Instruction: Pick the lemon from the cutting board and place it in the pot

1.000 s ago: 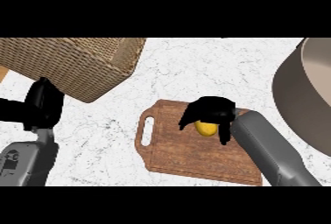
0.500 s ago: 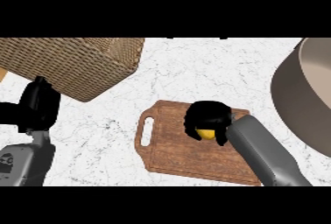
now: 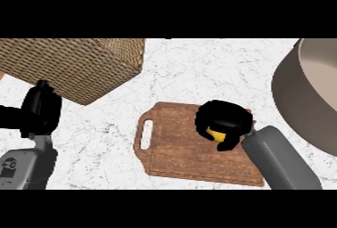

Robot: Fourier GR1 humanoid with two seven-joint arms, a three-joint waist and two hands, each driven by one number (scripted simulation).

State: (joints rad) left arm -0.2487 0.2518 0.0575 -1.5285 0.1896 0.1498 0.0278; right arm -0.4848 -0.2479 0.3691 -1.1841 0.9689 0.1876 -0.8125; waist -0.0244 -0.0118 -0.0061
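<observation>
You had open white marble counter (image 3: 197,71) between brown wooden cutting board (image 3: 178,147) and big grey round pot (image 3: 309,98). Pot's tall wall blocked right side. Woven wicker basket (image 3: 72,62) crowded upper left.

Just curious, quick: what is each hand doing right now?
Right hand: curled round the lemon, over the cutting board.
Left hand: holding nothing, at the left edge; fingers cannot be told.

A kitchen: marble counter (image 3: 197,71), wooden cutting board (image 3: 178,147), large pot (image 3: 309,89), wicker basket (image 3: 72,62)
</observation>
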